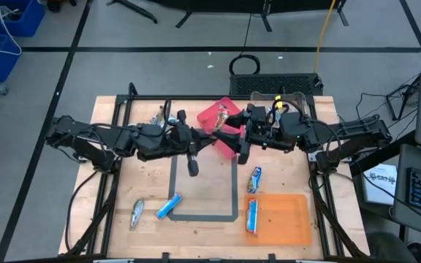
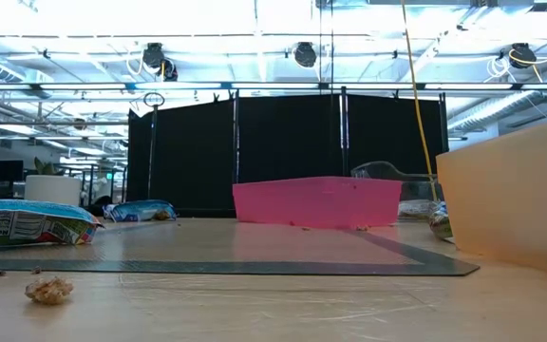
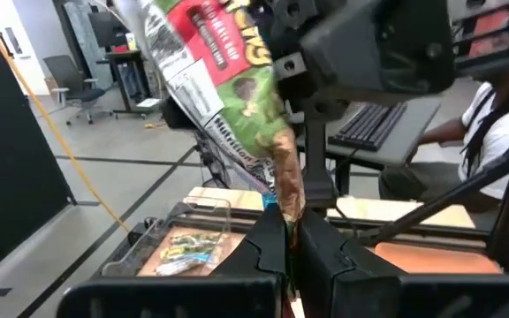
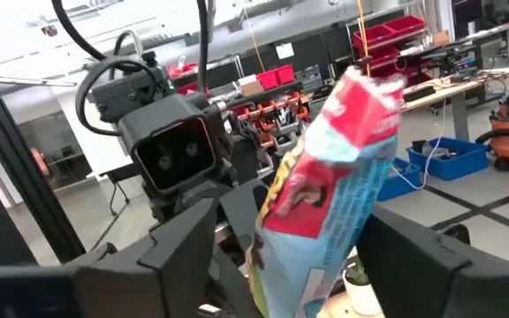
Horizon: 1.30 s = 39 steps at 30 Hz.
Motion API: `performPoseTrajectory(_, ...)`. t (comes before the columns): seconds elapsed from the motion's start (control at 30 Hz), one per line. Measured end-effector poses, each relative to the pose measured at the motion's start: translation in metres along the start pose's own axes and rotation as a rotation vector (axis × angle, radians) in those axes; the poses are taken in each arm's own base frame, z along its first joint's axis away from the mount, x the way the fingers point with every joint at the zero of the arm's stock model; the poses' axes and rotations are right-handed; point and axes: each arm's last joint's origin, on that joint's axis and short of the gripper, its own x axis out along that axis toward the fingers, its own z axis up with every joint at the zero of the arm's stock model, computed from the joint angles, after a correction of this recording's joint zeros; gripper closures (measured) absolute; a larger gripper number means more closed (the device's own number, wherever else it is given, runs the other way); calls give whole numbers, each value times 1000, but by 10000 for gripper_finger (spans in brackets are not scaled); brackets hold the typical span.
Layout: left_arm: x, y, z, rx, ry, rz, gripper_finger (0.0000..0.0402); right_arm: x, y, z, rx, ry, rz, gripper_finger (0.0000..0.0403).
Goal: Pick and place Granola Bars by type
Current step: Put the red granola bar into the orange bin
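Granola bar (image 3: 237, 97), glossy crinkled foil, pinched in the left gripper's (image 3: 292, 231) fingers; right gripper's (image 4: 316, 265) fingers stand wide around it.

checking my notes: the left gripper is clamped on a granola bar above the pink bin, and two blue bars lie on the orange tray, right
Not quite. The left gripper is shut on a granola bar, as the left wrist view shows, near the pink bin. But the high view shows only one blue bar on the orange tray; the other blue bar lies on the table beside it.
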Motion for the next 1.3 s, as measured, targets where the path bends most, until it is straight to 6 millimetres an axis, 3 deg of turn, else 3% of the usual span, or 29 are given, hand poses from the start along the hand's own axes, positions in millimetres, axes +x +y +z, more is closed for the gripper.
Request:
performPoseTrajectory(0.47, 1, 0, 1, -10, -12, 5, 390, 0, 0, -1, -3, 15, 24, 278)
performPoseTrajectory(0.77, 1, 0, 1, -62, -14, 1, 308, 0, 1, -3, -35, 45, 62, 386)
performPoseTrajectory(1.3, -4, 0, 6, -106, -39, -40, 172, -6, 1, -1, -70, 80, 91, 397)
